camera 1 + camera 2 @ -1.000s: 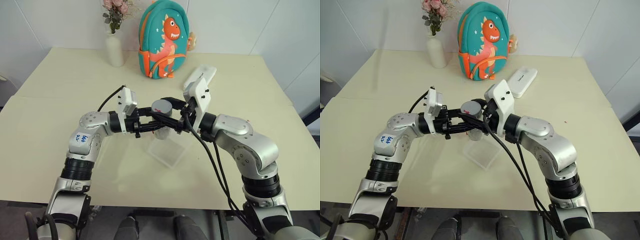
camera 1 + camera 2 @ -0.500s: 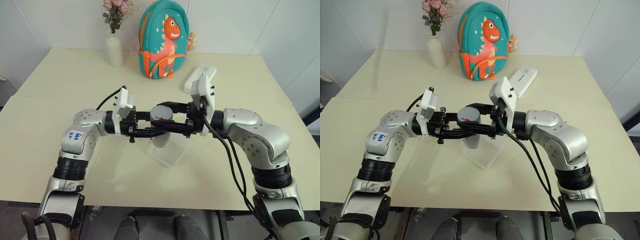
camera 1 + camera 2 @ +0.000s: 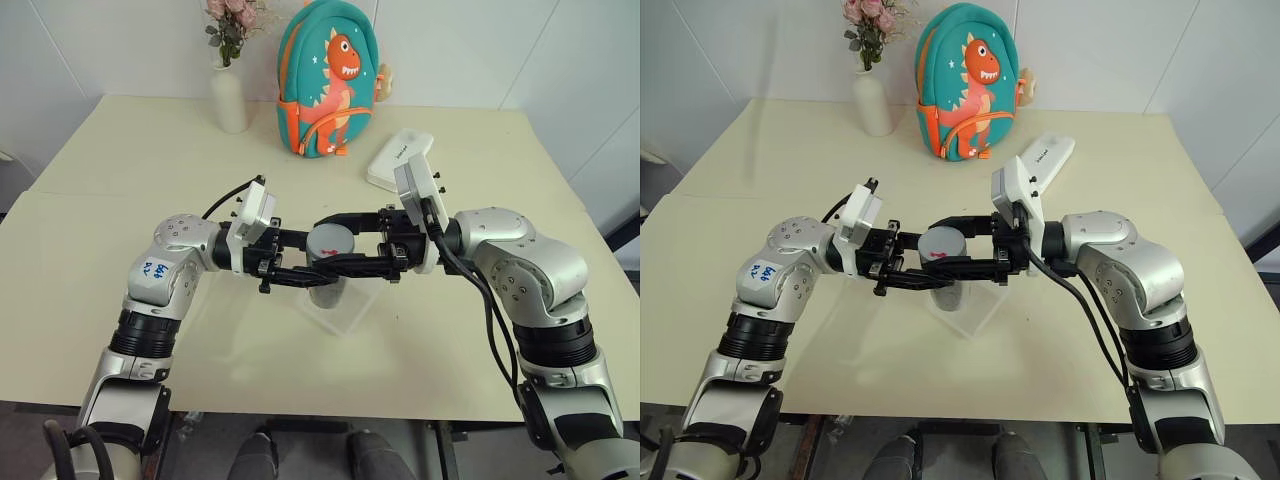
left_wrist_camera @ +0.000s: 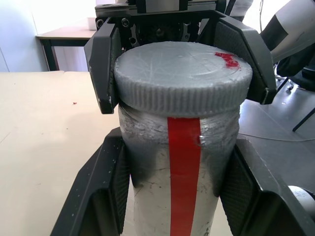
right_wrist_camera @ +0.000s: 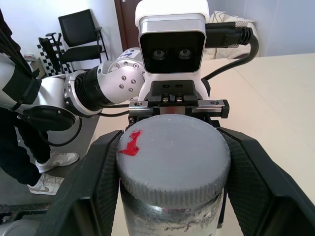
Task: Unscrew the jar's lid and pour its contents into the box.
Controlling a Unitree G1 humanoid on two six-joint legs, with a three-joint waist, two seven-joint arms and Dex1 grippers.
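Both grippers are meeting over the middle of the table (image 3: 120, 190), each reaching in level from its own side. Left gripper (image 3: 322, 277) is clamping its two black fingers on the body of the jar (image 4: 179, 162), below the cap, and right gripper (image 3: 330, 232) is clamping its fingers on the ribbed rim of the lid (image 5: 172, 157), which is still sitting on the jar.

From the head views the jar is showing mostly as a grey disc between the crossed fingers, with the box (image 3: 345, 305) lying on the table just under it, its clear walls hard to trace. Whether the jar is touching the box or hanging above it cannot be told. The wrist views are giving what the head views are not: the left wrist view is showing the red stripe running down the jar's scuffed side and the right gripper's fingers pressing on either side of the lid, and the right wrist view is showing the red mark on the lid's top.

Contents are staying hidden inside the jar.

On the far side of the table a white vase (image 3: 229, 100) with flowers is standing at the left, a teal dinosaur backpack (image 3: 327, 85) is standing just to its right, and a white oblong case (image 3: 399, 157) is lying further to the right.
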